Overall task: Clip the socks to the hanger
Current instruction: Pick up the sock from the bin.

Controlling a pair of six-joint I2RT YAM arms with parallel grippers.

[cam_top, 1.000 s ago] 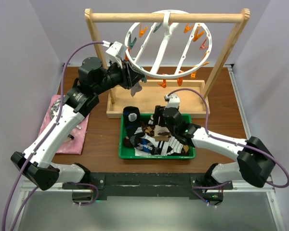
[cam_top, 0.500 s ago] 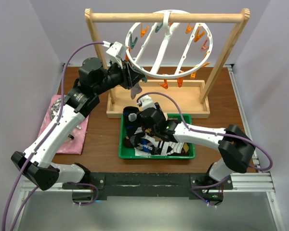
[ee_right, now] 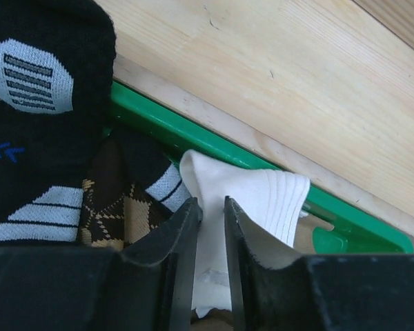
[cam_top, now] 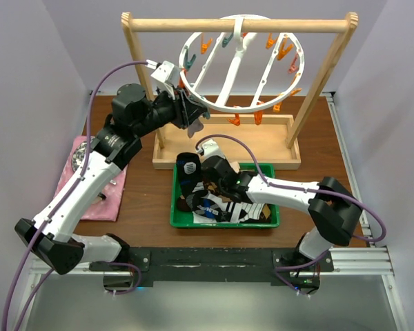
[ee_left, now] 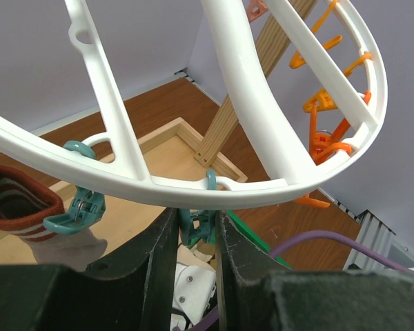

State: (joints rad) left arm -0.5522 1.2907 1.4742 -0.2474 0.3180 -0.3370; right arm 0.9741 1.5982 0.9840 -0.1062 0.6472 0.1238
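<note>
The left gripper (ee_left: 195, 219) is up at the left rim of the large white plastic ring hanger (ee_left: 243, 83), which hangs from the round bar of the light wooden frame (cam_top: 241, 25). Its black fingers (ee_left: 159, 241) are clenched on a small teal peg (ee_left: 193, 226) under the rim, and the ring hides the peg's middle. At the left edge of that wrist view, a sock with a rust-brown striped cuff (ee_left: 14, 207) is cut off by the frame, just beside a 2nd teal peg (ee_left: 74, 210); whether that peg grips it cannot be told. The right gripper (ee_right: 212, 205) reaches into the green plastic tray (cam_top: 224, 225) on the brown worktop (cam_top: 145, 200). Its fingers pinch a white ribbed sock (ee_right: 262, 193) by the tray's far wall and hide the sock's lower part. The other socks (cam_top: 217, 207) lie heaped in the tray, partly covered by the arm in the top view.
</note>
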